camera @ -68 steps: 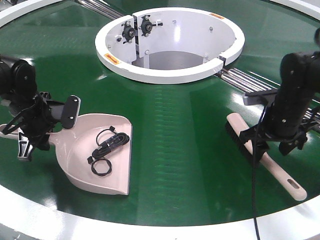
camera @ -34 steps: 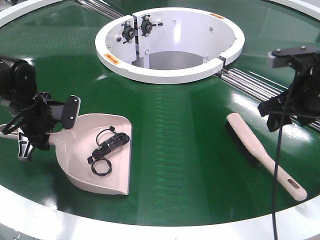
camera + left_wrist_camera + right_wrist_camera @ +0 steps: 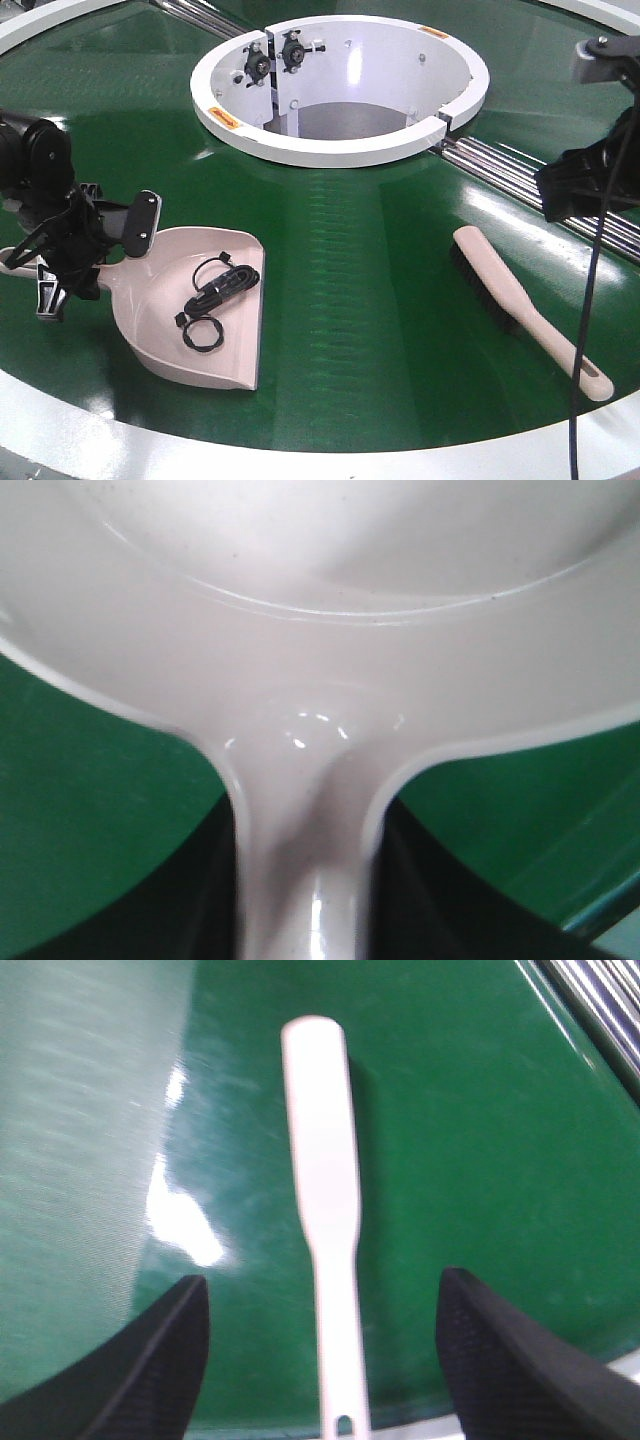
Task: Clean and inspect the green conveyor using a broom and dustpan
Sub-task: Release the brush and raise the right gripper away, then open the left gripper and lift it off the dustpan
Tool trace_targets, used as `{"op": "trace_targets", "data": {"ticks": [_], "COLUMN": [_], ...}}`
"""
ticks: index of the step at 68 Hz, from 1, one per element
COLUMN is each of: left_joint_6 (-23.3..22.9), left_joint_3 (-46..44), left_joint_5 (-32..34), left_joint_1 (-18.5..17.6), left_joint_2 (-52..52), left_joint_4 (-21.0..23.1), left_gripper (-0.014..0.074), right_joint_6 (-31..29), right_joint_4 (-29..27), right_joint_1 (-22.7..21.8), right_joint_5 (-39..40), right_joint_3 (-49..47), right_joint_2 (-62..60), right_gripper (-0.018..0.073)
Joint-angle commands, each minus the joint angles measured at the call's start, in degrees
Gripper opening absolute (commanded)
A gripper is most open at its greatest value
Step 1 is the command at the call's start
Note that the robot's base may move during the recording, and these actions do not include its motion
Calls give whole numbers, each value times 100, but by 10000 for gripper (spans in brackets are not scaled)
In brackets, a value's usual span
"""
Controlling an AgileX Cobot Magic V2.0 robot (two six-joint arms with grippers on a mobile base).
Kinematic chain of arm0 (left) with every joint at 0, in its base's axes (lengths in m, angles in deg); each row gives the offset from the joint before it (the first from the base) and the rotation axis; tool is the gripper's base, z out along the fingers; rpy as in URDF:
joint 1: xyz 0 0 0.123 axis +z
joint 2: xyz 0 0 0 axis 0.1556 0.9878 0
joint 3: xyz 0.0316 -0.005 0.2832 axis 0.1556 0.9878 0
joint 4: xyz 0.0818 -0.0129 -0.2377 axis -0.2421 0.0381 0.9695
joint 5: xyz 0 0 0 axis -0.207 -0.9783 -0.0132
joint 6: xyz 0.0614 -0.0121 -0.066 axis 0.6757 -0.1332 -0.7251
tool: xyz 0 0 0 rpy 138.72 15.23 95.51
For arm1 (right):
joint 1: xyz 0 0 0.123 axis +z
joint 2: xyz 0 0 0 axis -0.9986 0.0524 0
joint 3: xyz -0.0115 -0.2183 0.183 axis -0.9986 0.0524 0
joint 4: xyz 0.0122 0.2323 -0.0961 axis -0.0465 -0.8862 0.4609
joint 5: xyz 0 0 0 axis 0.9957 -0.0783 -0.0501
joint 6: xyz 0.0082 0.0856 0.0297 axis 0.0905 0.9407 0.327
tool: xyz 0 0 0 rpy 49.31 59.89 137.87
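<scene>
Notably, the slim beige plastic broom (image 3: 525, 305) lies free on the glossy dark-green conveyor (image 3: 380, 270), its long axis centred beneath the raised, wide-open right hand (image 3: 320, 1360), while the left hand (image 3: 70, 255) clasps the wide beige dustpan (image 3: 205, 310) handle.

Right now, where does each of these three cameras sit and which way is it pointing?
Front view: raised in front, looking down across the glossy dark-green conveyor belt; both black arms show, the left claw at the wide beige plastic dustpan.
Left wrist view: on the left arm, close on the dustpan's handle; dark claw fingers flank it.
Right wrist view: on the right arm, looking down at the slim beige broom between open claw fingers.
All share the green belt.
</scene>
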Motion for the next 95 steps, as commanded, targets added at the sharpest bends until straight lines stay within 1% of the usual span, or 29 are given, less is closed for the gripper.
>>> {"op": "trace_targets", "data": {"ticks": [1, 11, 16, 20, 30, 39, 55, 60, 65, 73, 80, 86, 92, 95], "left_joint_6": [-74, -74, -79, -79, -73, -73, -84, -84, -84, -84, -142, -630, -1159, -1324], "left_joint_3": [-158, -158, -151, -151, -151, -151, -151, -151, -151, -151, -151, -151, -151, -151], "left_joint_5": [186, 180, 123, 132, 158, 46, -196, -364, -458, -528, -664, -862, -799, -699], "left_joint_1": [-41, -41, -41, -41, -41, -41, -41, -41, -41, -41, -41, -41, -41, -41], "left_joint_2": [-265, -265, -265, -265, -265, -265, -276, -335, -463, -862, -1355, -1893, -2492, -2755], "left_joint_4": [83, 134, 381, 497, 587, 589, 605, 698, 772, 1045, 1469, 2005, 2543, 2793], "left_gripper": [76, 76, 76, 78, 122, 229, 486, 540, 568, 569, 569, 566, 553, 542], "right_joint_6": [-270, -518, -541, -541, -541, -541, -541, -541, -541, -541, -541, -541, -559, -559], "right_joint_4": [-306, -631, -643, -637, -599, -596, -596, -596, -596, -601, -601, -601, -607, -614], "right_joint_1": [-35, -35, -35, -35, -35, -35, -35, -35, -35, -35, -35, -35, -35, -35], "right_joint_5": [306, 380, 380, 368, 340, 280, 172, 172, 181, 248, 375, 426, 491, 531], "right_joint_3": [-132, -132, -132, -132, -132, -132, -132, -132, -132, -132, -132, -132, -132, -119], "right_joint_2": [-343, -623, -773, -891, -1119, -1225, -1255, -1255, -1272, -1394, -1583, -1818, -2082, -2225], "right_gripper": [453, 453, 453, 453, 453, 453, 453, 453, 453, 453, 453, 453, 453, 453]}}
